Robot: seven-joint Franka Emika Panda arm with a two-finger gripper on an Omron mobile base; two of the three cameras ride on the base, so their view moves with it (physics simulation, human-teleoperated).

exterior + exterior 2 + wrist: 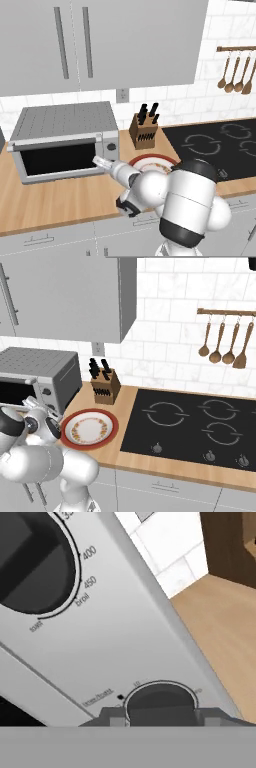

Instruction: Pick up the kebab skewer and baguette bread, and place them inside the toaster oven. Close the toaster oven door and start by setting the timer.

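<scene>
Where the wooden counter runs beneath grey wall cabinets, the toaster oven stands at its left end, ribbed top up, back toward the white tiled wall; toaster oven door upright and closed, dark glass facing out, bar handle along its upper edge. Oven contents: not discernible through the glass.

Right control panel, hand view: upper knob ringed with temperature marks, lower knob just below it. Gripper set at the lower knob, one finger on either side, jaws narrowed around it; actual contact cannot be told. Left base view shows the same gripper reaching from the white arm to the oven's front right corner.

Counter, right of the oven: red-rimmed plate with a patterned centre, lying flat near the front edge; wooden knife block with dark handles behind it, near the wall; wall socket above the block.

Further right: black cooktop set into the counter, ring burners and front dials visible. Wall above it: rail with four hanging wooden utensils. Grey drawers below the counter
</scene>
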